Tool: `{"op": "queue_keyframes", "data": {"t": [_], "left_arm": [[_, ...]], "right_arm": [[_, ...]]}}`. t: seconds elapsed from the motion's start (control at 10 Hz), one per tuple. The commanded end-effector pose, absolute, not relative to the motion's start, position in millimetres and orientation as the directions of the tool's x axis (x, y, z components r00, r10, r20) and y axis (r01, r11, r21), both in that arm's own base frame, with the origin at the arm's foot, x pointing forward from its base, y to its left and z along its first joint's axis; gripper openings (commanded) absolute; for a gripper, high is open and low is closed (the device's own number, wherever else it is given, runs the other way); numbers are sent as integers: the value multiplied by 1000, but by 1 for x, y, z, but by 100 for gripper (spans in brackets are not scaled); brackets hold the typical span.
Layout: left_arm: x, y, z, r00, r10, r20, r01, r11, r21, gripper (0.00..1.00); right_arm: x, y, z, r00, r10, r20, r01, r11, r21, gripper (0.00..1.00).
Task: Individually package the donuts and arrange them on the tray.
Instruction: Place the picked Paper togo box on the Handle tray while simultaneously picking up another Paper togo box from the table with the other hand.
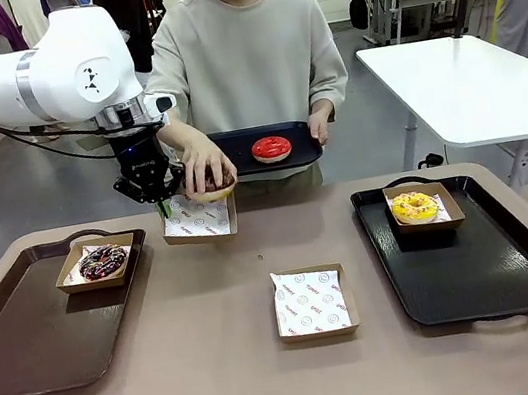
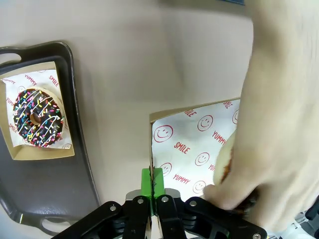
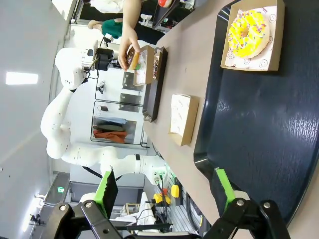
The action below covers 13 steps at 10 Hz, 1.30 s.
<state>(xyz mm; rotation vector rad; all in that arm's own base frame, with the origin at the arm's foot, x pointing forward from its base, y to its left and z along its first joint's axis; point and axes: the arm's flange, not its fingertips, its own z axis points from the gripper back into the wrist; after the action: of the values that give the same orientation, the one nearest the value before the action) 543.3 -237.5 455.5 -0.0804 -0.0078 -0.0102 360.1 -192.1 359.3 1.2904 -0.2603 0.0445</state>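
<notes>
Left claw [image 1: 156,199]: clamped on the paper-lined box [image 1: 199,218] edge.
Donut [image 1: 219,187]: gripped by a person's hand [image 1: 200,165], just beside that claw, above the box.
Right claw [image 3: 164,184]: spread wide, nothing gripped.

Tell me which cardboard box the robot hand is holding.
The box at the far edge, its rim pinched by the left hand, a person's hand over it. The others lie free.

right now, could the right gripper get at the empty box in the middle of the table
Probably yes: the right gripper is open and empty, and the empty box lies beside the black tray with no hand or arm over it.
</notes>
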Motion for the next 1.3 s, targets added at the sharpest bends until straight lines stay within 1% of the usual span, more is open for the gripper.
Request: {"op": "queue_keyframes", "data": {"t": [0.0,1.2], "left_arm": [[544,-237,456,1000,-9,8,9,997,-80,0],[544,-237,456,1000,-9,8,9,997,-80,0]], "right_arm": [[357,-190,359,969,-118,216,-177,276,945,100],[357,-190,359,969,-118,216,-177,276,945,100]]}}
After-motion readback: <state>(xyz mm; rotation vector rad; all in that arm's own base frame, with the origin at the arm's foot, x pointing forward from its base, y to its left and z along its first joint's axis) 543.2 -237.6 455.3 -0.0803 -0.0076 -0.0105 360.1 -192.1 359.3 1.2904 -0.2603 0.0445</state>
